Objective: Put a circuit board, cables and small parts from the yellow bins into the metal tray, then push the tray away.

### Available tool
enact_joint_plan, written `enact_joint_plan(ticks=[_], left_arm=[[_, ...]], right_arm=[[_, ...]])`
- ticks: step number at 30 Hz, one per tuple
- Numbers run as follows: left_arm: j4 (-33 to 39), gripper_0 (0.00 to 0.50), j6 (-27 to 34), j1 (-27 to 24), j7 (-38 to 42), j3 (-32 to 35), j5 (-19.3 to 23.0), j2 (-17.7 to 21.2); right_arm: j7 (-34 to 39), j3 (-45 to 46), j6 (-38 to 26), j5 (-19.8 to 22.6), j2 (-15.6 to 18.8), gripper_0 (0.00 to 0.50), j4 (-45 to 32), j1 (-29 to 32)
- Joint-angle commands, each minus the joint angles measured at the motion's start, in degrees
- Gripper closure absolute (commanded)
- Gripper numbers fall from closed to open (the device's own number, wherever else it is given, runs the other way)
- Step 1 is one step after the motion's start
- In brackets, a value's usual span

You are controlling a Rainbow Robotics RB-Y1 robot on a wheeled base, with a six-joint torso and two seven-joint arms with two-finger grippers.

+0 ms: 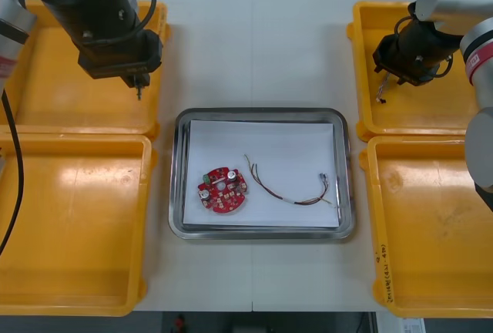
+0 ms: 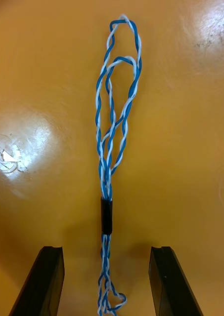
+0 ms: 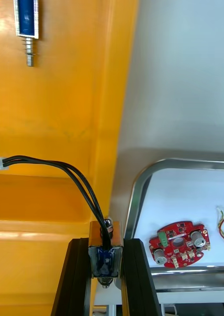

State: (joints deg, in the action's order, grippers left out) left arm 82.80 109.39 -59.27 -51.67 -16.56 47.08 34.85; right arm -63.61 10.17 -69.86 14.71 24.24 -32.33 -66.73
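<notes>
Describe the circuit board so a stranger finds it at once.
Find the metal tray between the yellow bins. On its white inside, toward the robot's left, lies the circuit board: round and red, unlike the thin cable beside it.

The left gripper (image 3: pixel 106 246) has its black fingers clamped on a small blue-bodied metal part (image 3: pixel 106 260) trailing a twin black cable (image 3: pixel 67 170), over the rim of a yellow plastic bin (image 3: pixel 57 98). Another small blue-and-metal part (image 3: pixel 26 24) lies farther off in that bin. Beside the bin, a shiny metal tray (image 3: pixel 136 197), white inside, holds a round red circuit board (image 3: pixel 180 244).
</notes>
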Motion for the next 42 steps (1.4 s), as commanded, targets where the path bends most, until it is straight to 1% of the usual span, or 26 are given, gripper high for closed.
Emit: enact_joint_plan(ticks=[1,4,10,18,19,20,22,27,30,33,37,41,42], left_arm=[[3.5,0.500,0.6,-2.9,-1.1,-3.0,-0.3,-2.7],[4.3,0.500,0.6,-2.9,-0.4,-4.4,-0.2,-4.1],[4.7,0.500,0.6,-2.9,0.5,-7.9,0.0,-6.3],[4.7,0.500,-3.7,-2.6,1.1,-13.1,0.6,-7.7],[4.7,0.498,-4.4,-2.3,1.2,-13.6,0.7,-8.0],[4.7,0.499,-5.1,-2.0,1.2,-14.0,0.8,-8.2],[4.7,0.500,-6.4,-1.5,1.2,-14.8,0.8,-8.6],[4.7,0.500,-8.4,-1.3,1.2,-18.5,0.2,-9.2],[4.5,0.499,-9.2,-1.2,1.2,-20.8,0.6,-9.4],[4.2,0.500,-9.8,-1.2,1.3,-22.8,0.6,-9.5],[1.8,0.500,-12.5,-1.2,1.1,-24.8,0.6,-9.5],[-1.8,0.500,-16.8,-1.3,0.3,-26.4,0.4,-9.7],[-2.3,0.499,-17.4,-1.3,0.2,-26.7,0.3,-9.8]], right_arm=[[2.7,-2.3,1.4,-1.0,-0.4,0.000,-0.7,0.0],[2.7,-2.3,2.4,-1.2,-0.4,0.000,-0.7,0.6],[2.7,-2.5,2.4,-1.2,-0.4,0.000,-0.8,1.2],[2.6,-3.1,2.5,-1.3,-0.4,0.000,-0.7,2.0],[2.6,-3.3,2.5,-1.3,-0.4,0.106,-0.7,2.1],[2.5,-3.3,2.4,-1.2,-0.4,0.374,-0.7,2.1],[2.4,-3.6,2.4,-1.2,-0.4,0.498,-0.7,2.2],[2.2,-4.0,2.2,-1.3,-0.4,0.500,-0.8,2.1],[2.1,-4.0,1.0,-2.3,-0.3,0.500,-1.2,2.0],[2.0,-3.9,-1.4,-3.2,0.2,0.500,-3.4,2.0],[1.6,-2.5,-9.1,-5.7,0.8,0.500,-8.5,2.0],[0.7,-1.4,-16.8,-6.6,1.4,0.500,-14.3,2.0],[0.5,-1.1,-17.9,-6.7,1.5,0.500,-15.2,2.0]])
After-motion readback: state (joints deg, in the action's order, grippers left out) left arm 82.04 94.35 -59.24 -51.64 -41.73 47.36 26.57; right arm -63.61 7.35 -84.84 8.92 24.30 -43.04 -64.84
